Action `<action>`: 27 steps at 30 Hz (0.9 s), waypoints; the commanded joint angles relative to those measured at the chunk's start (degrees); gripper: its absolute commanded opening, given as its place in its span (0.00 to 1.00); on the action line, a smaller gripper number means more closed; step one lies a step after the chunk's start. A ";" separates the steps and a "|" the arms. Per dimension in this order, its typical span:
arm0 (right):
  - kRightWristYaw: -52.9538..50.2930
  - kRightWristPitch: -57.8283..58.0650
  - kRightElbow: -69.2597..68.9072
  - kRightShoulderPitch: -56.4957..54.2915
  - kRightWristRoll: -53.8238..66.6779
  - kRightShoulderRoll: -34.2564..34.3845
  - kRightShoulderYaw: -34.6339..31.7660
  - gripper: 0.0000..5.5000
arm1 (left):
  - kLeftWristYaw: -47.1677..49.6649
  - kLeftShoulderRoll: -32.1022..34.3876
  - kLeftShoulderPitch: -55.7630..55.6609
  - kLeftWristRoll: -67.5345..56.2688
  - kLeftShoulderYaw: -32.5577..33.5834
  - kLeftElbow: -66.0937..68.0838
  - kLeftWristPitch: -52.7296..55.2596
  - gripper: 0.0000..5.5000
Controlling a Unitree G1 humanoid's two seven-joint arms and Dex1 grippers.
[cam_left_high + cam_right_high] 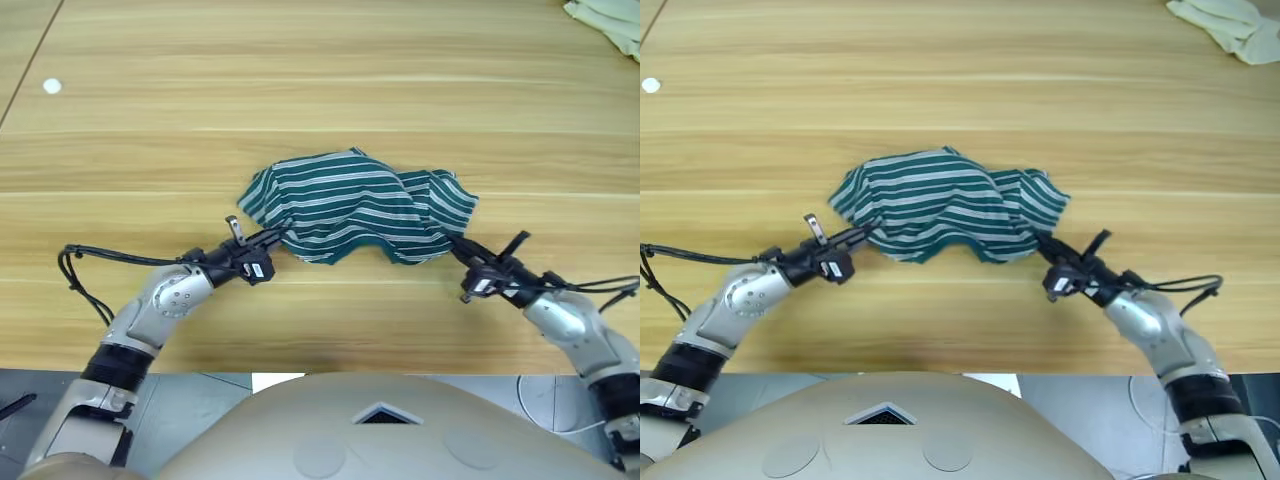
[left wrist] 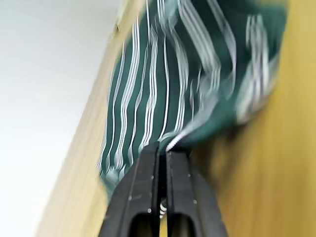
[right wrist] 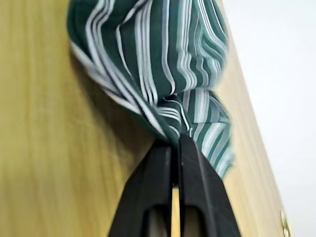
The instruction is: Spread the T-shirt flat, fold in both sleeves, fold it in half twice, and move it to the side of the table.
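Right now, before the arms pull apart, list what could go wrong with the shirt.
1. The left gripper and right gripper each pinch only a thin edge of the T-shirt; a hard pull may slip it free.
2. The T-shirt lies bunched and twisted on the table; pulling sideways could tighten the twist rather than flatten it.

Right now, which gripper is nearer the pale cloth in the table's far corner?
Right. The right gripper grips the right edge of the T-shirt, on the side of the pale cloth; the left gripper grips its left edge, farther off.
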 commanded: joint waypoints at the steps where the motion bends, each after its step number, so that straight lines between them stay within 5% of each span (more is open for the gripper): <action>1: 3.77 -8.78 -13.87 8.51 21.16 -6.49 -7.66 0.00 | -6.53 4.55 4.34 -25.90 0.98 -14.29 -7.47 0.00; 4: 6.05 -14.49 -19.50 11.36 33.02 -8.18 -12.15 0.00 | -10.70 6.87 5.82 -39.27 3.95 -19.86 -10.04 0.00; 8: 5.01 -5.07 -11.49 -8.88 28.49 -2.02 -12.01 0.00 | -7.80 2.74 -6.80 -39.70 10.67 -11.72 -1.95 0.00; 11: 1.15 3.25 2.00 -31.93 18.28 5.68 -8.42 0.00 | -4.88 -2.09 -25.50 -32.55 11.40 7.83 5.70 0.00; 18: -28.91 28.06 58.85 -89.58 -6.55 19.60 3.61 0.00 | 15.62 -13.82 -77.13 -14.80 6.88 64.45 19.99 0.00; 23: -46.17 29.51 64.44 -100.14 -7.20 21.13 1.43 0.00 | 32.06 -13.92 -91.46 -12.71 10.82 69.63 15.86 0.00; 27: -46.93 21.29 65.45 -95.00 -9.12 20.74 3.14 0.00 | 30.41 -12.31 -84.15 -11.24 12.31 71.67 11.61 0.00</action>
